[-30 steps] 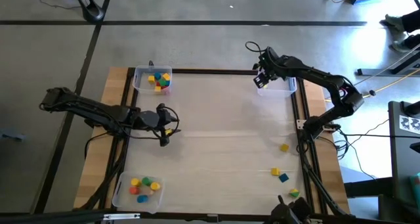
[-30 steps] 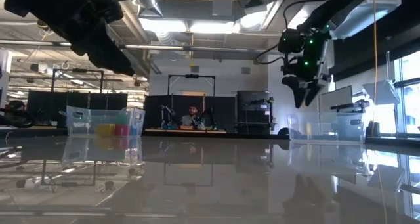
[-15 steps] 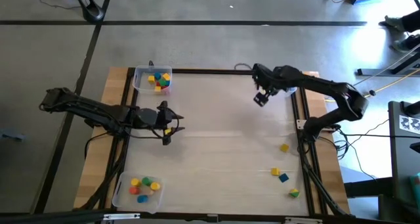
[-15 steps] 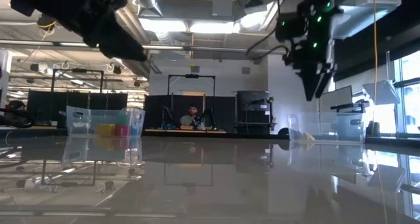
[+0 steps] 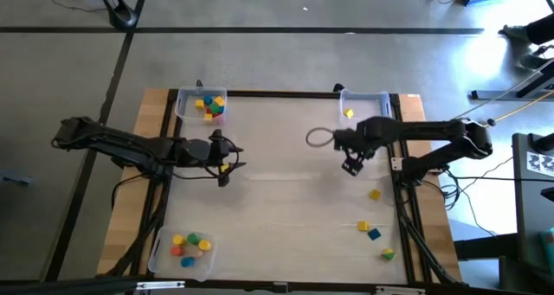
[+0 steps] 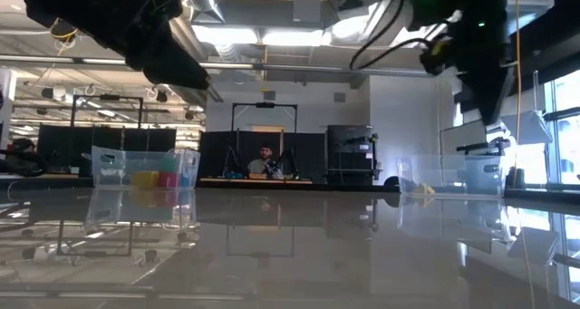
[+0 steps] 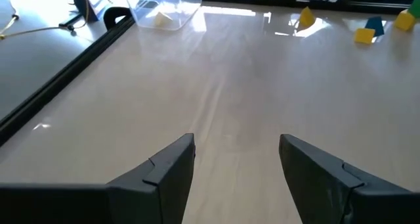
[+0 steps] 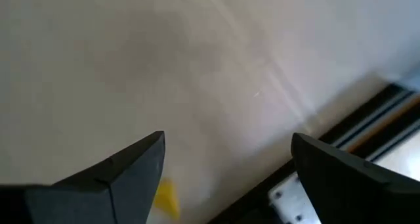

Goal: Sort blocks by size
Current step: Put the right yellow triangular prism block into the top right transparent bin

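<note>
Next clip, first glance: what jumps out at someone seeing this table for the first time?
Three clear trays hold bright blocks: one at the far left, one at the near left, and a far-right one with a single yellow block. Five loose blocks lie scattered along the right edge. The right gripper, jaws open and empty, hangs right of centre near the loose blocks; the left gripper, also open, waits at mid-left.

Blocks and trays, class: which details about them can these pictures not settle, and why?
- Relative block sizes: the loose blocks and those in the near-left tray are too small in the high view.
- Far-left tray, low view: its blocks blur into colour patches, so no count.
- Yellow block, right wrist view: partly hidden behind the right gripper, which is open.
- Far-right tray, left wrist view: cut off by the picture's edge.
</note>
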